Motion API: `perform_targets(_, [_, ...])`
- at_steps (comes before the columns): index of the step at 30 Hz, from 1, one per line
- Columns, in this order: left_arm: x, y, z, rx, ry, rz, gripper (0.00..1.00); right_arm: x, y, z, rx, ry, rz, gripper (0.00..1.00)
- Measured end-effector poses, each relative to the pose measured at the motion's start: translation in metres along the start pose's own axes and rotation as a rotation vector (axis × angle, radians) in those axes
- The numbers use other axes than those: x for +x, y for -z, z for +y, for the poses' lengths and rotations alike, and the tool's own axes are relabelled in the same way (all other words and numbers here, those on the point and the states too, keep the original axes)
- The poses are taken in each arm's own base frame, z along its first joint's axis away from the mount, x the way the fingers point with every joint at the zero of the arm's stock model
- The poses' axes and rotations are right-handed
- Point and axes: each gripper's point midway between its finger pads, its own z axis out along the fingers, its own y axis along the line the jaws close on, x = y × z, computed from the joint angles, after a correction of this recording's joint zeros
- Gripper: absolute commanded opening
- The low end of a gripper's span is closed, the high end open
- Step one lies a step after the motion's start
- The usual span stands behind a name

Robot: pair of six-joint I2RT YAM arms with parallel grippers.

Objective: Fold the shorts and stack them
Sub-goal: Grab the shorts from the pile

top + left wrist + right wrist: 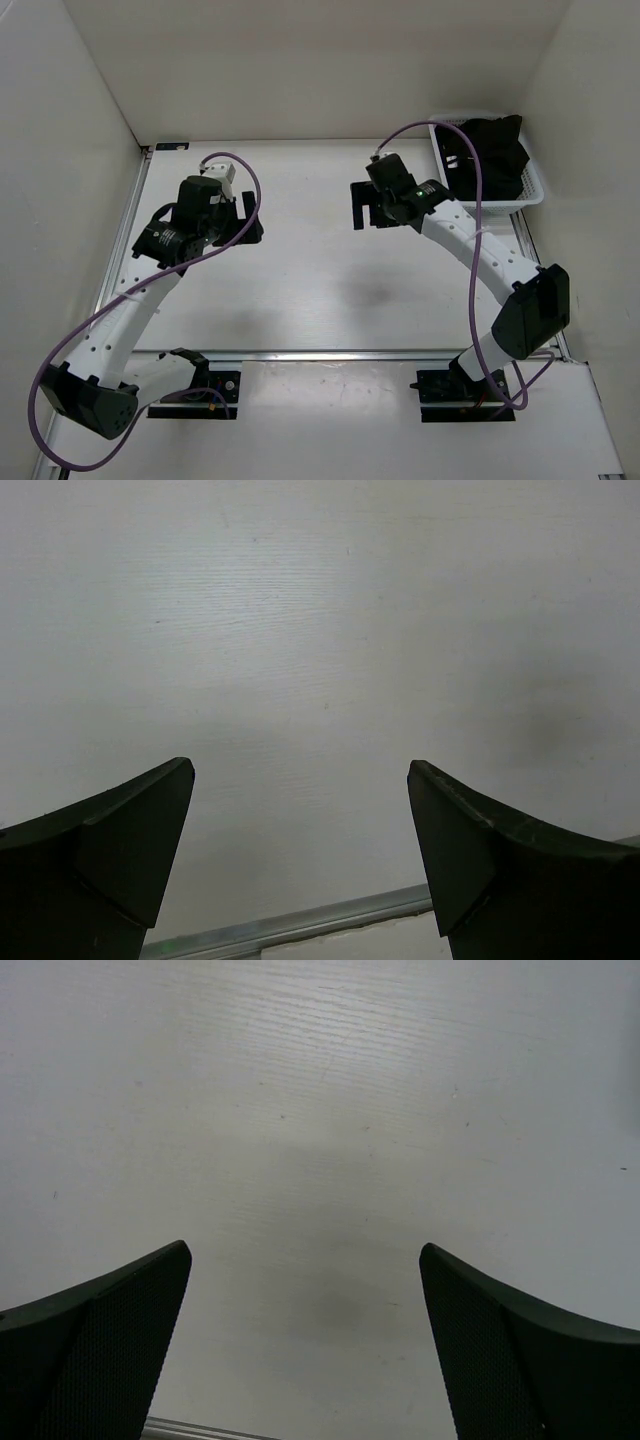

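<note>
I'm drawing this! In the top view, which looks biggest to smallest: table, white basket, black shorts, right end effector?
1. table
2. white basket
3. shorts, bunched inside it, only slightly smaller
4. right end effector, clearly smallest

right gripper (305,1252): black fingers (100,1350) spread wide | white woodgrain table (330,1080) showing between them | dim shadow (340,1310) mid-gap | metal strip (200,1428) beneath left finger

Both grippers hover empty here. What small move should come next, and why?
Probably swing the right gripper toward the white basket: the black shorts lie bunched inside it, unfolded, and this open gripper is the nearer one.
</note>
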Motion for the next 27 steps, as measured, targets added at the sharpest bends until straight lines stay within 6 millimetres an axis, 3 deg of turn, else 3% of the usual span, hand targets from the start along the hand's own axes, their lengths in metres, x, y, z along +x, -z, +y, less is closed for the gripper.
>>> perform_targets(5, [-0.001, 0.0, 0.0, 0.005, 0.004, -0.003, 0.99, -0.005, 0.002, -0.015, 0.069, -0.028, -0.013, 1.0])
perform_targets(8, [-0.001, -0.001, 0.0, 0.006, 0.004, 0.0, 0.99, -0.012, 0.004, -0.041, 0.143, -0.076, -0.018, 1.0])
perform_targets(12, [0.001, -0.003, -0.003, 0.019, 0.01, 0.013, 0.99, -0.037, 0.011, -0.103, 0.252, -0.213, -0.049, 0.93])
perform_targets(15, [0.001, -0.005, -0.007, 0.033, 0.019, 0.027, 0.99, -0.066, 0.015, -0.16, 0.335, -0.337, -0.093, 0.93])
perform_targets(18, [-0.002, -0.01, -0.012, 0.042, 0.026, 0.044, 0.99, -0.092, 0.01, -0.216, 0.399, -0.445, -0.125, 1.0])
perform_targets(22, [-0.005, -0.024, -0.014, 0.031, 0.039, 0.071, 0.99, -0.118, -0.016, -0.274, 0.424, -0.545, -0.134, 1.0])
perform_targets(27, [-0.005, -0.049, -0.015, 0.005, 0.053, 0.126, 0.99, -0.131, -0.081, -0.332, 0.419, -0.632, -0.109, 1.0])
